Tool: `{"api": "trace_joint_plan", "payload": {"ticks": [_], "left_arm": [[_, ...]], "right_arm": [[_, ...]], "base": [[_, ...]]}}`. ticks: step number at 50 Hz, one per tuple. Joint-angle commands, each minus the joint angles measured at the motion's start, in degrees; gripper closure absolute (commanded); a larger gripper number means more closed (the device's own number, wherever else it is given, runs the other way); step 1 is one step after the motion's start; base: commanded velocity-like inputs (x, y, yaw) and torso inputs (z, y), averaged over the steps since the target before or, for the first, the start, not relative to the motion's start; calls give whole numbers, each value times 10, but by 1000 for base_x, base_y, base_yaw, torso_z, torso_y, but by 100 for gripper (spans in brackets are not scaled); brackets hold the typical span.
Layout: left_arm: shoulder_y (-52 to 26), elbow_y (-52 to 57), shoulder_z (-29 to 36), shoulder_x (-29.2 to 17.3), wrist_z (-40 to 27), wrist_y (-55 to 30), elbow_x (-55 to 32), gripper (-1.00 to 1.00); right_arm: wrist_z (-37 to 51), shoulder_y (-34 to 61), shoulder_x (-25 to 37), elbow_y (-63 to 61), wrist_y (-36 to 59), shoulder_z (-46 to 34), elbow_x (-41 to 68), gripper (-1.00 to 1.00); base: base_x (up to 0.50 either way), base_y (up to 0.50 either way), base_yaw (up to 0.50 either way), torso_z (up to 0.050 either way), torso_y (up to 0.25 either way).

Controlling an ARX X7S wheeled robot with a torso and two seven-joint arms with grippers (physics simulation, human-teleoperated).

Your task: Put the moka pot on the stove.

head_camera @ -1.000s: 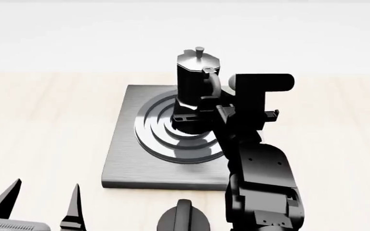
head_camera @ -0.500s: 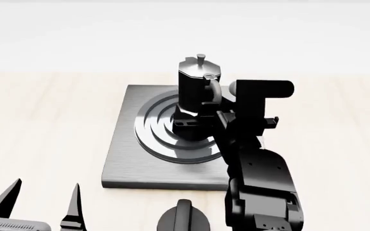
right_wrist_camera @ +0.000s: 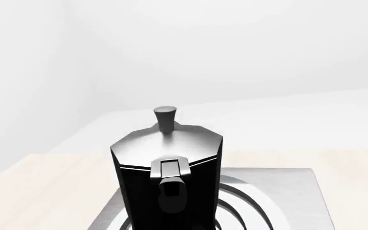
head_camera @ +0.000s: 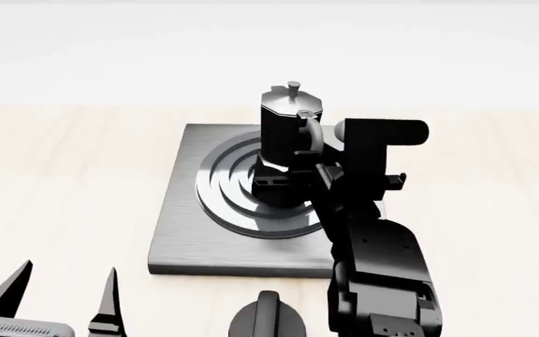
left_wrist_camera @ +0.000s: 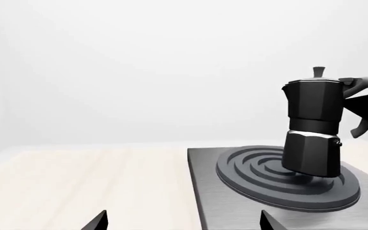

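Note:
The black faceted moka pot point(head_camera: 291, 130) with a silver-grey lid and knob is over the raised rings of the dark grey stove point(head_camera: 180, 232). In the left wrist view the pot point(left_wrist_camera: 312, 129) is tilted, its base low over the rings of the stove point(left_wrist_camera: 248, 191); I cannot tell if it touches them. My right gripper point(head_camera: 297, 165) is shut on the pot's handle side. The right wrist view shows the pot point(right_wrist_camera: 168, 167) close up over the stove point(right_wrist_camera: 299, 201), hiding the jaws. My left gripper point(head_camera: 68, 275) is open and empty near the table's front left, and its tips also show in its own view point(left_wrist_camera: 184, 224).
A squat black round knob with a ridge point(head_camera: 267, 319) sits just in front of the stove's front edge, beside my right arm. The stove lies on a pale wooden tabletop point(head_camera: 64, 175). A plain white wall stands behind.
The right gripper has lowered the moka pot a little toward the stove rings. The left gripper has not moved.

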Motion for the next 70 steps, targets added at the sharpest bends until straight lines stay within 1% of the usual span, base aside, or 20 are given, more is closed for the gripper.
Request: {"api": "trace_joint_plan", "payload": {"ticks": [1,23,24,30,37,49,50,57,70], "left_arm": [[-5,-9,1,1,3,1,-3,-100],[3,-13,2,1,1,10,-3,-100],[6,-11,1,0,1,12,-3,-100],[12,-3,2,-3,-2,11,-3,-100],[9,-5,2,-3,-3,10,-3,-100],[1,-10,2,-3,-1,9,-6,-100],[2,-8,2,-4,-2,8,-6,-100],[3,-6,3,-5,-3,7,-5,-100],[0,-5,5,-6,-4,3,-6,-100]], "right_arm": [[-2,8,-1,0,-3,12,2,100],[-2,8,-1,0,-3,12,2,100],[1,-13,-1,0,6,-74,64,100],[-2,-19,-1,0,-2,-115,87,100],[-5,-26,-1,0,-5,-125,94,100],[-3,-29,-1,0,-6,-112,80,100],[-8,-29,-1,0,-6,-114,80,-100],[-15,-35,-1,0,-11,-116,79,-100],[-41,-56,-1,0,-28,-85,39,-100]], "base": [[0,0,0,0,0],[0,0,0,0,1],[0,0,0,0,0],[0,0,0,2,2],[0,0,0,0,0],[0,0,1,0,0],[0,0,3,0,0],[0,0,0,0,0],[0,0,0,0,0]]}}
